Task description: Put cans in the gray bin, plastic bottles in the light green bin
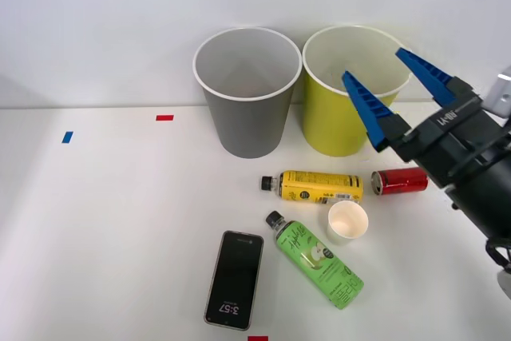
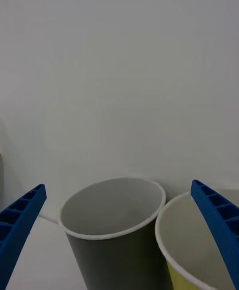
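Blue right claw (image 1: 375,65) spread wide (gripping nothing), hanging in front of the light green bin (image 1: 339,129).

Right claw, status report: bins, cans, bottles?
Right claw open, empty, in front of light green bin. Red can, yellow bottle, green bottle lying on table. Paper cup between them.

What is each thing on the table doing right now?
gray bin: upright, looks empty.
light green bin: upright.
yellow bottle: lying down, capped.
green bottle: lying down, capped.
red can: lying on its side.
paper cup: upright, empty.
phone: flat, screen lit.
right gripper: open, holding nothing.
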